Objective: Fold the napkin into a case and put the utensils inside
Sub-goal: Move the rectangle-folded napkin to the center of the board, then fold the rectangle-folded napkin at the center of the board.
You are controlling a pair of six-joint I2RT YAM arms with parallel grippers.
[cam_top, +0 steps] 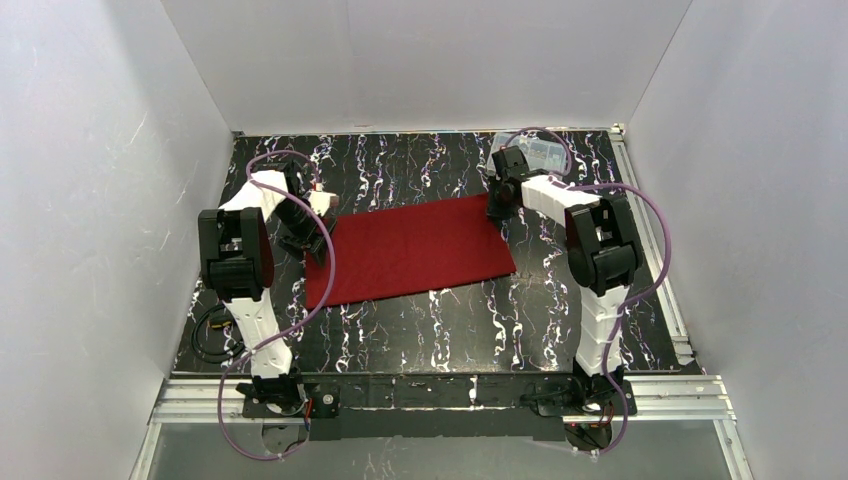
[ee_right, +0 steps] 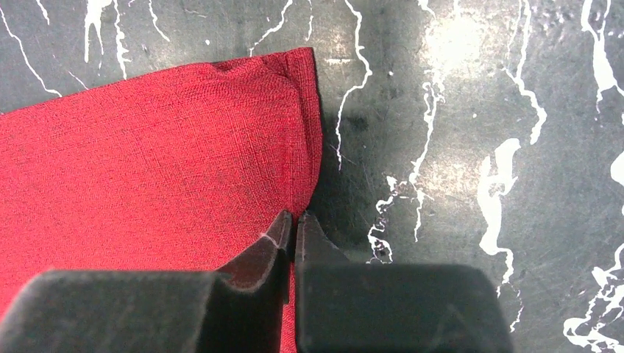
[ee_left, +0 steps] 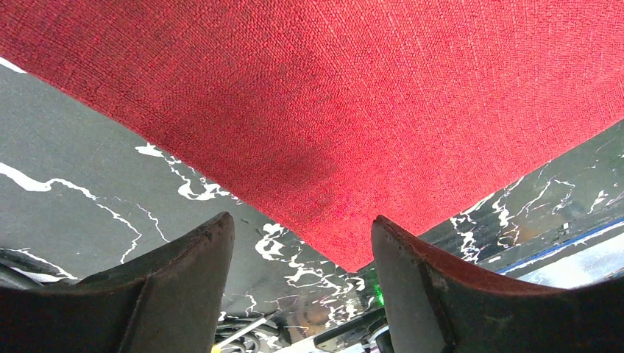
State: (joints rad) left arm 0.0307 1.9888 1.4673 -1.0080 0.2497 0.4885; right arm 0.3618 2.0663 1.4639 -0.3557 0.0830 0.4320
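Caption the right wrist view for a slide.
Right gripper, jaws closed on the napkin edge near its corner, above the marbled table.

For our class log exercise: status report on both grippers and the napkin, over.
Left gripper open over a napkin corner. Right gripper shut on napkin's right edge. Napkin flat, case beyond it. Nothing lying on it.
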